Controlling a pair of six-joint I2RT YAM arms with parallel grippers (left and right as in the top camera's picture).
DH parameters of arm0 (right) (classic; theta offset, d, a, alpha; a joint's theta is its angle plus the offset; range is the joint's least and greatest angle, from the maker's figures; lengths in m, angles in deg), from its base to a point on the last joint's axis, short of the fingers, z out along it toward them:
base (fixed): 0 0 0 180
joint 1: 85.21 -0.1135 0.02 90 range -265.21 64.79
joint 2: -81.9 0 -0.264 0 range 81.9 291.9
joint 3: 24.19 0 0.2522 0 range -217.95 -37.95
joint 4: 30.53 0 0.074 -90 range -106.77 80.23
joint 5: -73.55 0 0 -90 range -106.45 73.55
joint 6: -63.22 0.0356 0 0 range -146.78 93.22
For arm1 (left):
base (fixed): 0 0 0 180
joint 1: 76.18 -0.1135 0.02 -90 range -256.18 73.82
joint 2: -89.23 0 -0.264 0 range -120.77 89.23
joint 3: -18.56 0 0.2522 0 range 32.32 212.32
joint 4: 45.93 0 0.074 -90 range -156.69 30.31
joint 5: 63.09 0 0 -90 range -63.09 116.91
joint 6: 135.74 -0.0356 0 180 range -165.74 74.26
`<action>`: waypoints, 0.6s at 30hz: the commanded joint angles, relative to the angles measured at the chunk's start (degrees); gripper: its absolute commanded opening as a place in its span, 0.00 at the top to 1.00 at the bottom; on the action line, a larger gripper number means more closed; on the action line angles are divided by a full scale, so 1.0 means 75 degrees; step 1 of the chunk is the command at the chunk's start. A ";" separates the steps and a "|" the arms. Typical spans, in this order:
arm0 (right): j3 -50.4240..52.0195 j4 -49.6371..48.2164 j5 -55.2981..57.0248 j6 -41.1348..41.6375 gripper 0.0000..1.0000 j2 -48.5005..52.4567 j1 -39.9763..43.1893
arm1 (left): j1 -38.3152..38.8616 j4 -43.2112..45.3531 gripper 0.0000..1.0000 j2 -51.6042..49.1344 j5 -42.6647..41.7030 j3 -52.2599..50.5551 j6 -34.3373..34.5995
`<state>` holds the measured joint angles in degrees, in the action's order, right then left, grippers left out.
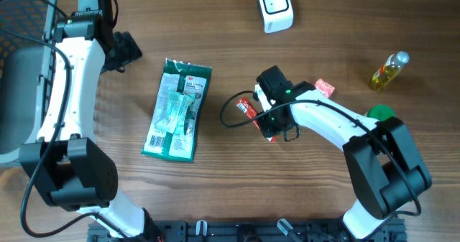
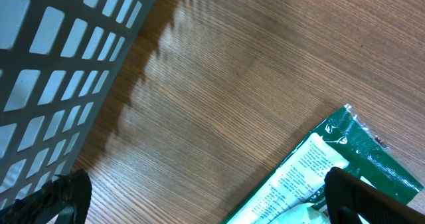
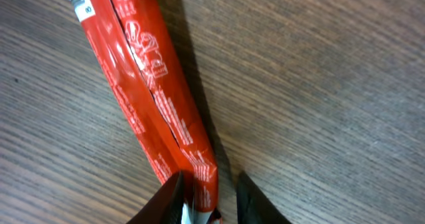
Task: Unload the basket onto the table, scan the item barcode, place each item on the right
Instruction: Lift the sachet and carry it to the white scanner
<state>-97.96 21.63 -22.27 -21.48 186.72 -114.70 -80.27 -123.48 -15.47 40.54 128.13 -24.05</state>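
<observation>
Straddling the near end of a red packet (image 3: 154, 91), the right gripper (image 3: 209, 201) has its 2 fingertips (image 3: 167, 201) set only narrowly apart. In the right wrist view one fingertip touches the packet's edge, while a thin strip of table shows between the packet and the other. Whether the jaws actually pinch the packet cannot be told. The packet is long and glossy, with white print along its length, and it lies flat on the wooden table (image 1: 323, 192), running diagonally away from the fingers.

From overhead, the red packet (image 1: 246, 107) sits near the middle of the table, partly covered by the right gripper (image 1: 264, 123). A white scanner (image 1: 275, 7) stands well apart from it at the far edge. A flat green package (image 1: 177, 109) lies to the packet's left, label up. A small red and white item (image 1: 323, 89) lies just beside the right arm, and a bottle of yellow oil (image 1: 389, 70) lies near the right edge, with a green object (image 1: 381, 113) near it.

The left gripper (image 1: 128, 49) hangs over the table's far left corner, near the green package's top edge. Its wrist view shows the left gripper (image 2: 206, 207) with both dark fingers (image 2: 362, 197) spread wide and holding nothing. One corner of the green package (image 2: 352, 151) lies below them, and a grey perforated basket (image 2: 53, 71) is at the side.
</observation>
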 commanded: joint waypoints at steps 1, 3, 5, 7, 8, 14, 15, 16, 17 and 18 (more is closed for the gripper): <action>0.0463 -0.0172 0.0600 0.0093 0.73 0.0227 -0.0023 | -0.0041 0.0023 0.00 -0.0050 -0.0041 0.0105 -0.0122; 0.0460 -0.0169 0.0597 0.0093 0.73 0.0227 -0.0023 | -0.0041 0.0023 0.00 -0.0050 -0.0041 0.0105 -0.0122; 0.0460 -0.0169 0.0597 0.0093 0.73 0.0227 -0.0023 | -0.0041 0.0023 0.00 -0.0050 -0.0041 0.0105 -0.0119; 0.0420 -0.0181 0.0606 0.0020 0.94 0.0227 -0.0023 | -0.0041 0.0023 0.00 -0.0050 -0.0041 0.0105 -0.0122; 0.0283 -0.0128 0.0595 -0.0050 0.94 0.0224 -0.0023 | -0.0041 0.0026 0.00 -0.0050 -0.0041 0.0105 -0.0122; -0.0699 0.0379 0.0959 -0.0452 0.96 -0.0606 -0.0023 | -0.0041 0.0026 0.00 -0.0050 -0.0041 0.0105 -0.0119; -0.0749 0.0373 0.1032 -0.0653 0.96 -0.0860 -0.0023 | -0.0041 0.0023 0.00 -0.0050 -0.0041 0.0105 -0.0122; -0.0752 0.0364 0.1081 -0.0816 0.96 -0.1148 -0.0023 | -0.0041 0.0026 0.00 -0.0050 -0.0041 0.0105 -0.0119; -0.0758 0.0326 0.1437 -0.1014 0.96 -0.1527 -0.0023 | -0.0041 0.0023 0.00 -0.0050 -0.0041 0.0105 -0.0119; -0.0758 0.0210 0.1766 -0.1204 0.96 -0.1798 -0.0023 | -0.0041 0.0023 0.00 -0.0050 -0.0041 0.0105 -0.0119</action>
<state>-101.98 24.29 -15.19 -26.11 178.87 -115.01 -80.27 -123.48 -15.47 40.54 128.13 -24.07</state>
